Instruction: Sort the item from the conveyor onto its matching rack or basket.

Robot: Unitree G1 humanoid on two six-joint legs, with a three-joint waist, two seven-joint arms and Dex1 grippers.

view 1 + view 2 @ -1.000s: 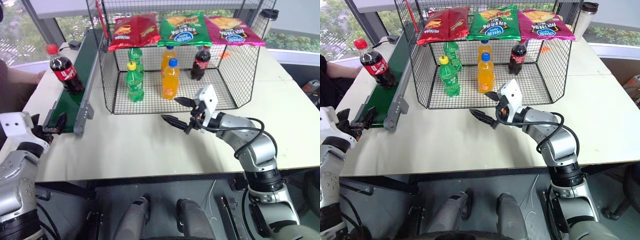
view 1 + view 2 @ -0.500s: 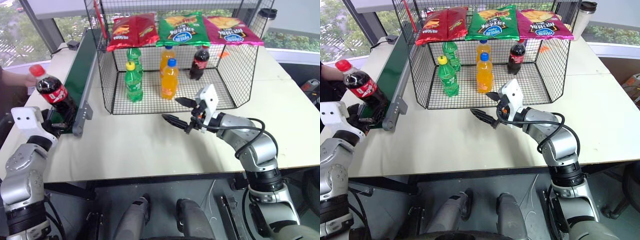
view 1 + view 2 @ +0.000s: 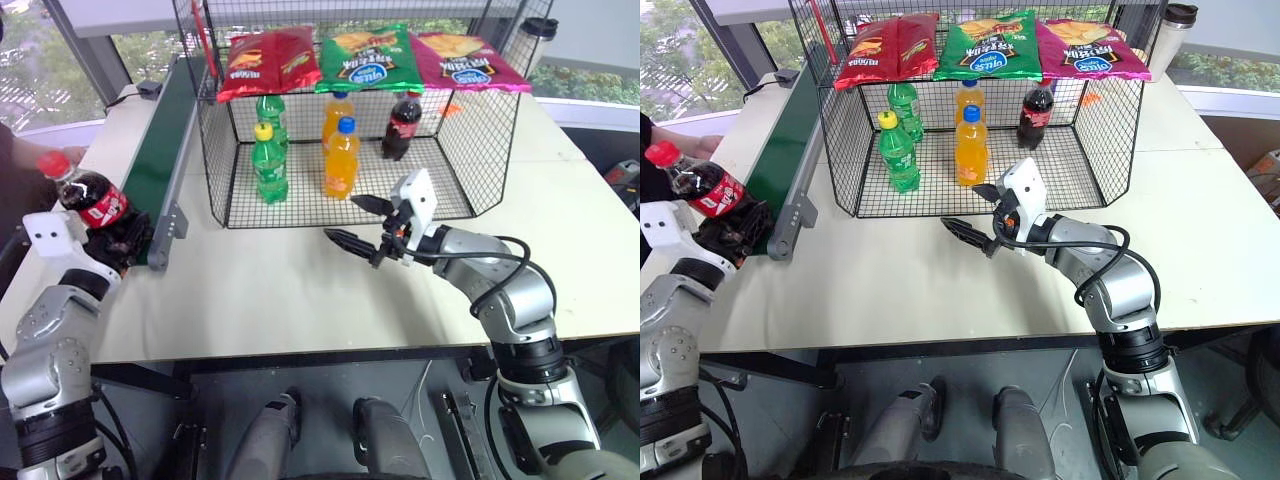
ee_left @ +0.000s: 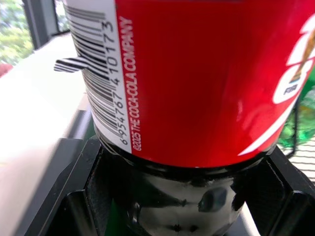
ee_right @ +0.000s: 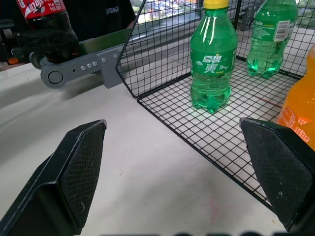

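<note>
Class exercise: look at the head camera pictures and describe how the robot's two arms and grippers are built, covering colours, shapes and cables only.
Both arms are rounded silver-grey metal segments with dark joints. A black cable loops loosely along the right arm. The right gripper has two black pointed fingers under a white boxy wrist block. The left gripper is black too, behind a white block with two small dark holes.

On the bench [image 3: 300,290], the conveyor [image 3: 165,140] lies left of the rack [image 3: 480,150]; bottles [image 3: 342,158] stand inside, apparently apart.

Bright daylight, sharp, soft shadows.
</note>
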